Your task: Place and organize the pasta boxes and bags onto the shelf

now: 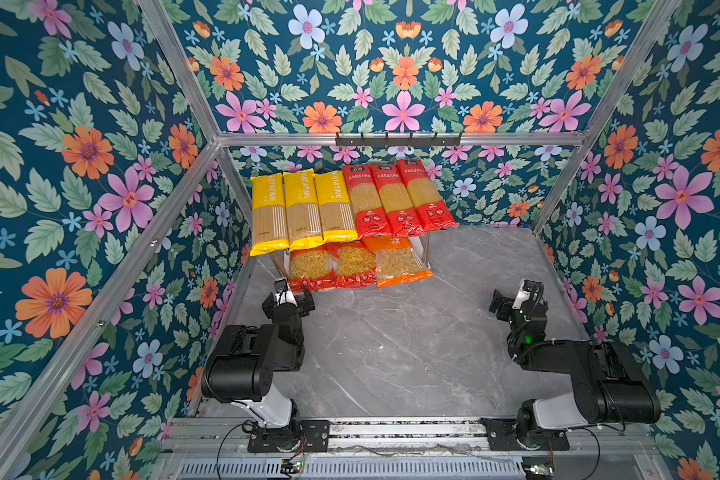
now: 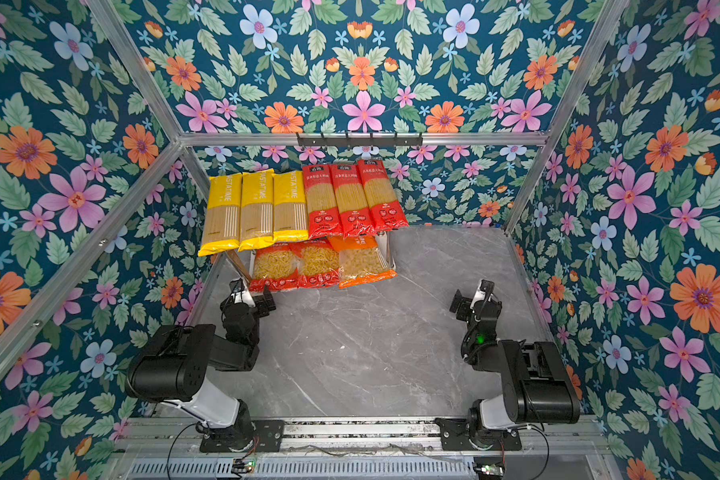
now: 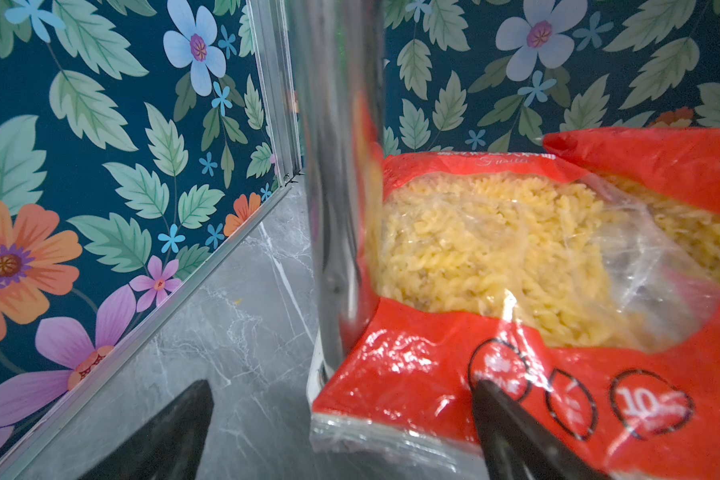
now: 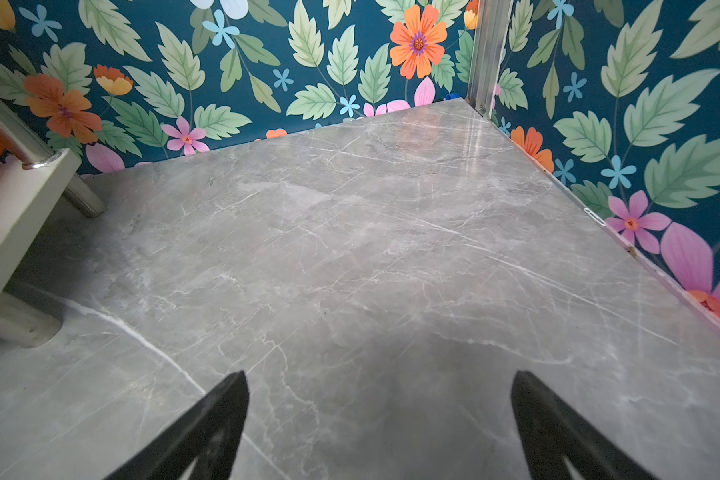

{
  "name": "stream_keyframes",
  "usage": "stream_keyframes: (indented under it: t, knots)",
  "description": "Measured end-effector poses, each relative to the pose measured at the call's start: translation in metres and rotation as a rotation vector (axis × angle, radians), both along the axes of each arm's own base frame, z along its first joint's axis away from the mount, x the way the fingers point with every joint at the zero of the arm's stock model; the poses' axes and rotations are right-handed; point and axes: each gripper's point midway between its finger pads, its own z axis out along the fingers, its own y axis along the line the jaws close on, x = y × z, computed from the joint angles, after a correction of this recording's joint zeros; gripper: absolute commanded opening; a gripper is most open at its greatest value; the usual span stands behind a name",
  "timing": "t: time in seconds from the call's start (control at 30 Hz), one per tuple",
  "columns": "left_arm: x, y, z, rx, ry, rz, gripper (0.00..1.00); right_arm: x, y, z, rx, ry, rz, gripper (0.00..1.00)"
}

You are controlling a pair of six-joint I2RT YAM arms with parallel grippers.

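Task apparently complete: six spaghetti packs [image 1: 352, 199] lie on the shelf's [image 4: 13, 208] top tier, three short packs [image 1: 352, 266] below, while left hand [image 1: 288, 302] and right hand [image 4: 379, 378] gape empty.

Marble table [image 1: 391, 353], shelf [image 4: 13, 199] (nine pasta packs [image 1: 335, 208])

The left gripper [image 2: 252, 294] close before the shelf [image 2: 390, 255] by its left front leg, short red pasta bags [image 2: 296, 266] just ahead of it on the lower board, orange bag [image 2: 364, 262] beside them to its right, yellow spaghetti packs [image 2: 254, 208] and red spaghetti packs [image 2: 350, 199] above it on the top board, right gripper [image 2: 470, 296] well apart over the grey table [image 2: 371, 353]
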Motion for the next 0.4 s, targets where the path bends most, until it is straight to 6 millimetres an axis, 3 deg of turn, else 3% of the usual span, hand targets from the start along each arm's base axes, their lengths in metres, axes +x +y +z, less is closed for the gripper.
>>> stream_keyframes:
  t: [0.4]
  knots:
    - [0.0018,-0.0074,-0.0004,0.012,0.004,-0.019,1.0,0.0,0.0,-0.0001,-0.002,0.001,0.001,0.99]
